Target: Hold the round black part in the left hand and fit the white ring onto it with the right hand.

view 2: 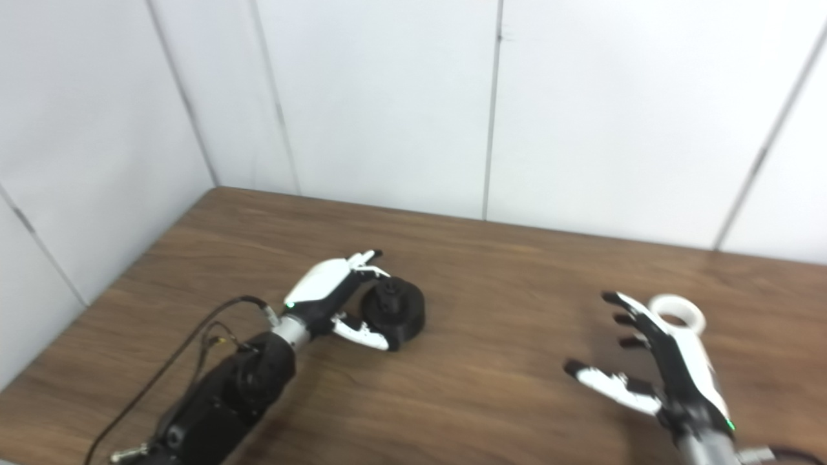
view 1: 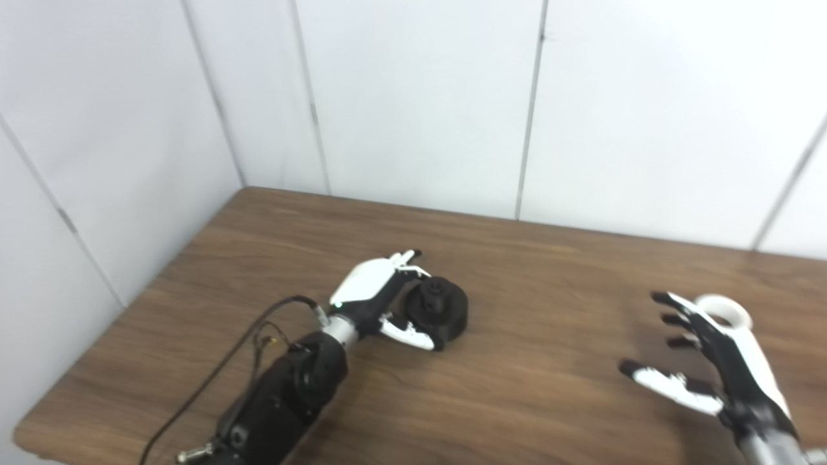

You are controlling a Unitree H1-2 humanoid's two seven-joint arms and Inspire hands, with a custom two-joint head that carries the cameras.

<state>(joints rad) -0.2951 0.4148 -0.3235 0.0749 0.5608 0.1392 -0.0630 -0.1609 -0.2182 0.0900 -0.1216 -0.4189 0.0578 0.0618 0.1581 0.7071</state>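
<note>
At the brown wooden bench [view 1: 530, 271], the round black part [view 1: 439, 309] appears left of centre, its raised hub showing on top. The left hand [view 1: 378, 303] reaches it from the lower left: the fingers [view 1: 406, 259] curve over the far side of the part and the thumb lies along its near side, so the hand is wrapped around it. Whether the part is lifted or only gripped where it stands on the wood cannot be told. A black cable [view 1: 213, 378] loops beside the left forearm. Well apart, on the right side of the bench, the white ring [view 2: 676, 311] lies flat on the surface. The right hand [view 2: 659, 368] hovers just beside the ring, on its near side, palm turned to the left, with its fingers [view 2: 623, 318] spread wide and its thumb held out; it holds nothing, and the back of the hand covers the ring's near edge in both views. White wall panels [view 1: 413, 97] stand behind the bench.
</note>
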